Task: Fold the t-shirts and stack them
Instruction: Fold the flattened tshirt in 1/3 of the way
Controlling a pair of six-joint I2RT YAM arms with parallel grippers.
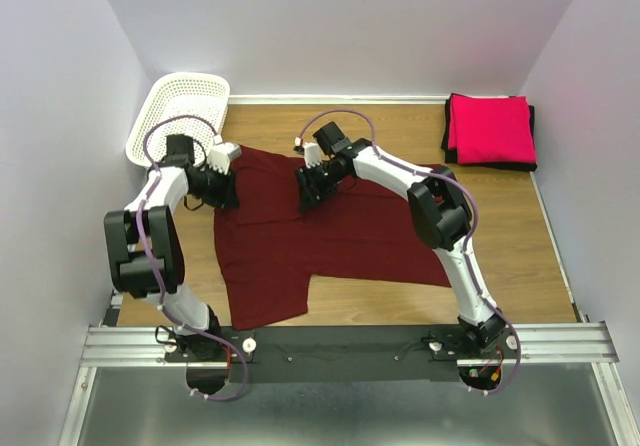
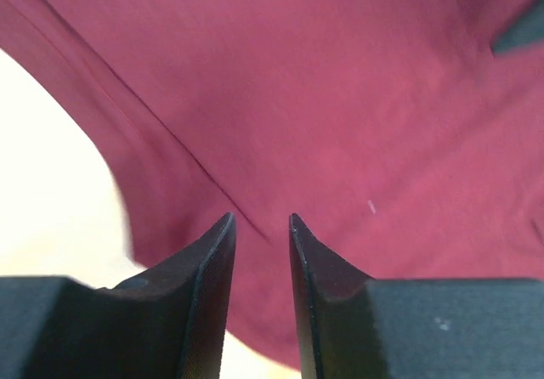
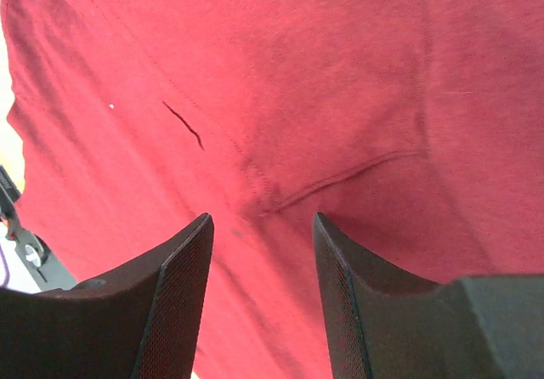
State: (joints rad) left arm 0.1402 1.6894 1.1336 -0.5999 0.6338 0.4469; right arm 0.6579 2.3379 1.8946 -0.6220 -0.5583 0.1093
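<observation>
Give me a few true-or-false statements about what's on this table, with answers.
1. The maroon t-shirt lies spread out on the wooden table. True.
2. The white mesh basket holds a shirt. False: it looks empty.
3. The pink-red shirt lies folded on a black shirt. True.
4. That folded pile is in the far left corner. False: far right; the basket is far left.
5. Both arms work over the pink-red shirt. False: the left gripper and right gripper are over the maroon t-shirt, jaws open.
</observation>
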